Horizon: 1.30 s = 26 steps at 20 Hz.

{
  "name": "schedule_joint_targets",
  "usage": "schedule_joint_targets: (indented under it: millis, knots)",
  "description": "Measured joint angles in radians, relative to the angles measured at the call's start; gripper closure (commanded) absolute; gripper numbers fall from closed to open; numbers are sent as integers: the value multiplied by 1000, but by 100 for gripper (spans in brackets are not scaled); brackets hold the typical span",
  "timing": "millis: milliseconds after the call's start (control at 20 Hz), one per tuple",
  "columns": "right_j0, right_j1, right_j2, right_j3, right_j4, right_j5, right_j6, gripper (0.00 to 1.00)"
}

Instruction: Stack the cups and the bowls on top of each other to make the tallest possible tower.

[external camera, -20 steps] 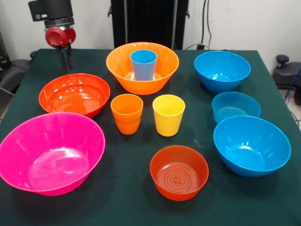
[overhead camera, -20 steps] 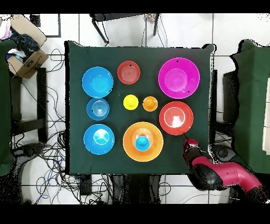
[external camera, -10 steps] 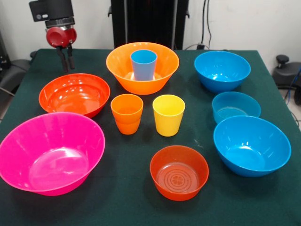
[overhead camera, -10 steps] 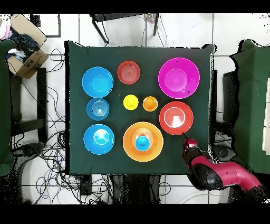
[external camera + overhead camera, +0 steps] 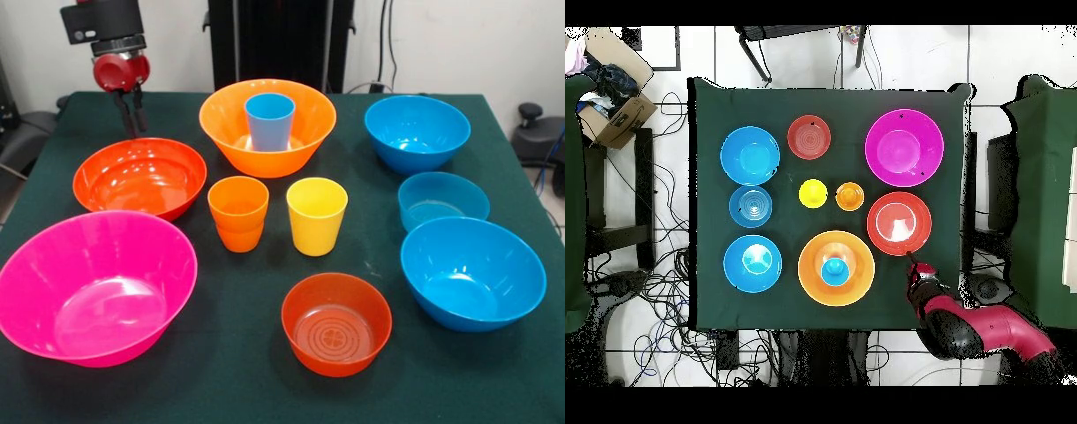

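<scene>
Blue cup (image 5: 269, 121) upright, mouth up, in orange bowl (image 5: 305, 141) | pincer (image 5: 129, 113) narrow, empty

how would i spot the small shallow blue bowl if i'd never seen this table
In the front view, find the column of three blue bowls along the right side of the green table. The small shallow blue bowl sits in the middle, between two larger blue bowls. It is the smallest and lowest, with steeper walls.

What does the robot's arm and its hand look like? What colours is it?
The gripper has two thin dark fingers hanging from a round, shiny red knob. Above the knob sits a silver ring, then a boxy black block. From overhead, the arm is a thick, rounded red tube with black sections at its joints.
</scene>
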Motion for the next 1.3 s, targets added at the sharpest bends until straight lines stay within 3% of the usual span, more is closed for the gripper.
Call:
schedule_joint_targets:
  millis: [400, 900, 1300]
  knots:
    - [10, 34, -9, 0, -6, -1, 0, 0]
    - [73, 35, -32, 0, -42, -60, 0, 0]
    - [76, 27, -32, 0, -41, -70, 0, 0]
